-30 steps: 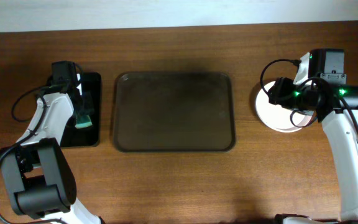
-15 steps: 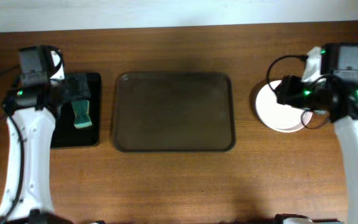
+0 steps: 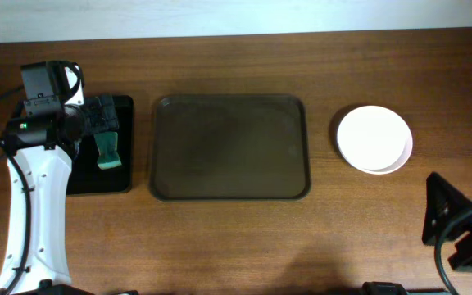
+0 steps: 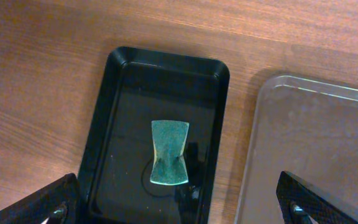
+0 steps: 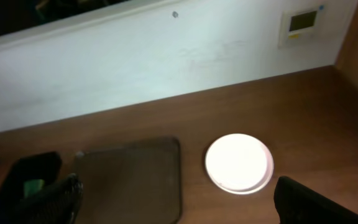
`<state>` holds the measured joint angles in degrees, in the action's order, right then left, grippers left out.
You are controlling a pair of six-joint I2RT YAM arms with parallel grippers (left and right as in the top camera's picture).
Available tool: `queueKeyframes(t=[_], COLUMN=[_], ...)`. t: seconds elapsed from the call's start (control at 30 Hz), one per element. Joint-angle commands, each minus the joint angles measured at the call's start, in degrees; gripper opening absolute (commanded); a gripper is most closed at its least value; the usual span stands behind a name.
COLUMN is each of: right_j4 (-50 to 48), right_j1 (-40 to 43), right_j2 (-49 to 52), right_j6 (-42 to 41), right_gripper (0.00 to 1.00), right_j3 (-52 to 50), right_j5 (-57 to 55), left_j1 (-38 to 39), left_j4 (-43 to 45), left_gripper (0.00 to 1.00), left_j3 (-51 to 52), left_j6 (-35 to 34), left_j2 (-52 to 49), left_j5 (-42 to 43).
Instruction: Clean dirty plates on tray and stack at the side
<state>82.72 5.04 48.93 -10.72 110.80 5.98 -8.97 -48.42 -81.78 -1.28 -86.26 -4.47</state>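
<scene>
The biggest change is on the right: a second ago the right arm hung over the plates (image 3: 374, 139), and it has now swung back to the near right corner of the surface (image 3: 220, 65), leaving the white stack uncovered. The right tool (image 5: 185, 205) shows in its own wrist view with both fingers spread to the frame's edges and nothing between them. The stack sits on the bare wood just right of the large brown tray (image 3: 228, 147). A lower rim peeks out at its near edge, though how many plates it holds cannot be counted from above. On the left, the left tool (image 4: 179, 208) has lifted clear of the green sponge (image 4: 169, 152) and is also spread wide and empty. The sponge lies loose in the middle of the small black tray (image 4: 166, 59), left of the brown one. The brown tray itself holds nothing. With the sponge put back, the tray cleared and the plates piled at the side, the task looks essentially finished — both arms appear to be withdrawing rather than lining up another grasp.
</scene>
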Motion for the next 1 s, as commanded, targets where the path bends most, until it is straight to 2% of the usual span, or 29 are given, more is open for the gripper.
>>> queueKeyframes(t=[0.0,0.1,0.17,0.3,0.37,0.47,0.57,0.7,0.83,0.97], right_j4=[2.91,0.48,-9.79,-33.27,-41.16,-51.65,-63.87,-75.49,-77.96,-83.41], right_j1=[-0.48,-0.48,-0.59,-0.59,-0.59,-2.29,-3.28,-3.58,-3.58,-3.58], right_j2=[-0.68,-1.53,-6.40,-22.95,-30.47,-39.06,-42.97,-44.61,-48.81,-48.74], right_j6=[3.52,4.98,4.94,4.96,4.94,4.92,4.72,4.72,4.72,5.03], right_gripper=[0.98,0.98,0.98,0.98,0.98,0.98,0.98,0.98,0.98,0.98], right_j3=[0.11,-4.87,-15.82,-46.62,-60.39,-77.33,-89.57,-100.21,-105.92,-110.46], right_j5=[-3.72,-3.69,-3.45,-3.45,-2.58,-1.46,-1.51,-1.53,-1.75,-2.45], left_j1=[-0.15,-0.17,-0.15,-0.15,-0.15,-0.15,-0.15,-0.15,-0.15,-0.15], left_j4=[0.09,0.11,0.09,0.09,0.09,0.11,0.09,0.09,0.09,0.09], left_gripper=[0.99,0.99,0.99,0.99,0.99,0.99,0.99,0.99,0.99,0.99], left_j3=[-0.50,-0.50,-0.50,-0.50,-0.50,-0.50,-0.50,-0.50,-0.50,-0.50], left_j6=[0.28,0.28,0.28,0.28,0.28,0.28,0.28,0.26,0.26,0.28], left_j2=[-0.17,-0.17,-0.17,-0.17,-0.17,-0.17,-0.17,-0.17,-0.17,-0.17], left_j5=[0.63,0.63,0.63,0.63,0.63,0.63,0.63,0.63,0.63,0.63])
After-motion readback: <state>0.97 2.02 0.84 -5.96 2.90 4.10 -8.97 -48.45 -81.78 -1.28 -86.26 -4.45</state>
